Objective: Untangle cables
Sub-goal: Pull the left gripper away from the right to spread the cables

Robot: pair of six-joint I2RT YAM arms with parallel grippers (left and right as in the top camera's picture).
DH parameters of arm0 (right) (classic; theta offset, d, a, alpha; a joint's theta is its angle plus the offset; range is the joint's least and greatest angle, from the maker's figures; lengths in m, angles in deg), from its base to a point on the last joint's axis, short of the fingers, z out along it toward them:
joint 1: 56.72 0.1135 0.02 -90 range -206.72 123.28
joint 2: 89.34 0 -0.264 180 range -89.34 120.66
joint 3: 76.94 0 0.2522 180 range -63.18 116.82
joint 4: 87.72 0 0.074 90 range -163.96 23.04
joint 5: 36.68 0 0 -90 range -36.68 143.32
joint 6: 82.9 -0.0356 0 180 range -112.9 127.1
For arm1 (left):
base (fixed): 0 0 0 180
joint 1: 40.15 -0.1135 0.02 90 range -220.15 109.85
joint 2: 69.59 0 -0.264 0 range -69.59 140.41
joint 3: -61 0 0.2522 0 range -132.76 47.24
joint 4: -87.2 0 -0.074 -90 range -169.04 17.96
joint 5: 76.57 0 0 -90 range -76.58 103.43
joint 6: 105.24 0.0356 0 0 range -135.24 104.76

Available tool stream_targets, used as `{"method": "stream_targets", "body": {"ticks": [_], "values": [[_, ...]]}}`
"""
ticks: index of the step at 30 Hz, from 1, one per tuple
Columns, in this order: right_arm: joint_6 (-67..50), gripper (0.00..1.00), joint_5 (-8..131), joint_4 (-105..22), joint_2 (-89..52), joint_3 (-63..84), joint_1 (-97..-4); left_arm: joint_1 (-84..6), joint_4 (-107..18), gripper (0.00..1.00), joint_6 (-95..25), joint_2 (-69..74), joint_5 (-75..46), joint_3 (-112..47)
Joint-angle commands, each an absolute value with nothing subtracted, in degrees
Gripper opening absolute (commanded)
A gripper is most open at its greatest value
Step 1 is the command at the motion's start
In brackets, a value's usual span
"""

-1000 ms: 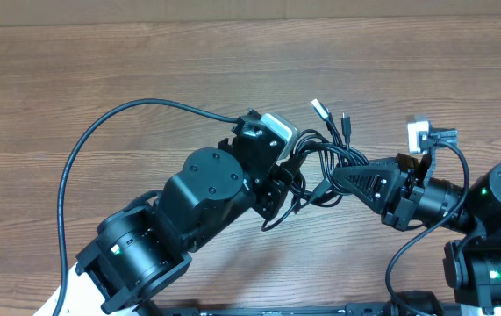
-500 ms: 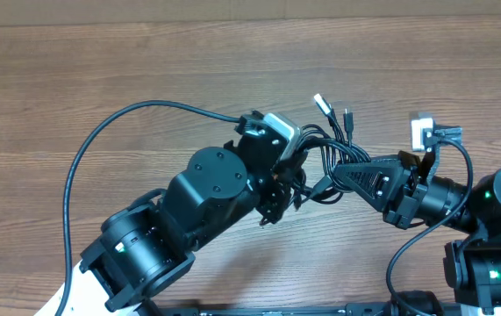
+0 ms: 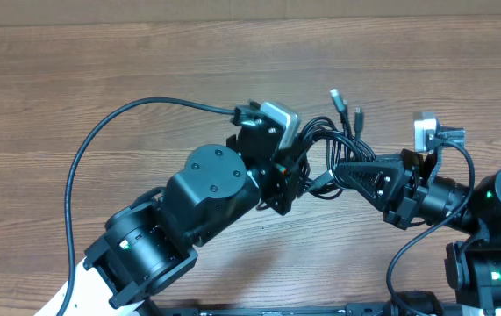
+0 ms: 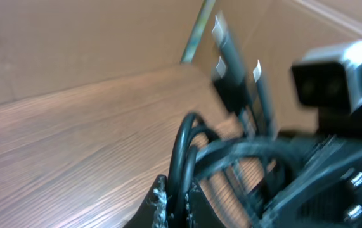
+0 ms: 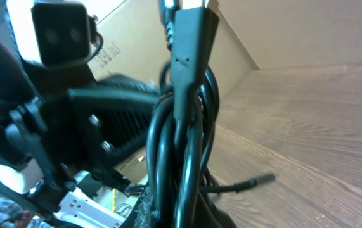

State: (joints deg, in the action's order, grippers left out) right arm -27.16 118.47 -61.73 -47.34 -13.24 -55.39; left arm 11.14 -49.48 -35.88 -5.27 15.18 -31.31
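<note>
Black cables [image 3: 331, 151] sit in one knot between the two grippers in the overhead view. The left gripper [image 3: 296, 175] is clamped shut on one side of the knot and the right gripper [image 3: 336, 172] on the other, tips almost meeting. The plug ends [image 3: 347, 110] poke out beyond both sets of jaws, over the wood table [image 3: 145, 53]. Left wrist: jaws closed, a cable loop [image 4: 182, 152] pinched between the fingers [image 4: 158, 201] and arching straight out from them, plugs further out, blurry. Right wrist: jaws closed on a bundle of strands [image 5: 181, 152] standing up out of them, one plug [image 5: 192, 50] at the top; can't tell how many strands are actually clamped. Risk, as a judgement: both grips sit very close on the same knot, so pulling apart may just cinch it tighter. If the right jaws hold several strands at once, nothing slides free. A thin cord could also slip out of either pinch, or the tips could bump.
</note>
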Motion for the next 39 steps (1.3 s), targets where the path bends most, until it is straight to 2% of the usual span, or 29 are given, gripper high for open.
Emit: {"method": "stream_targets", "body": {"ticks": [1,9,18,28,39], "values": [[-20.5,0.04,118.1,-57.2,-47.7,-12.1,-55.1,11.2,-53.6,0.04,-41.9,-5.3,13.6,-32.3],[-18.3,0.04,115.5,-51.9,-46.4,-12.1,-55.1,11.2,-57.3,0.04,-45.1,-5.3,8.5,-32.3],[-17.9,0.04,115.5,-48.9,-44.8,-12.1,-55.1,11.2,-62.0,0.04,-56.7,-5.6,7.3,-32.3],[-15.1,0.04,115.5,-45.1,-44.5,-12.1,-55.1,7.5,-62.0,0.04,-56.2,-8.7,8.0,-32.3],[-15.1,0.04,115.5,-46.6,-44.5,-12.1,-55.1,4.0,-53.4,0.04,-47.8,-12.4,8.0,-32.3]]}}
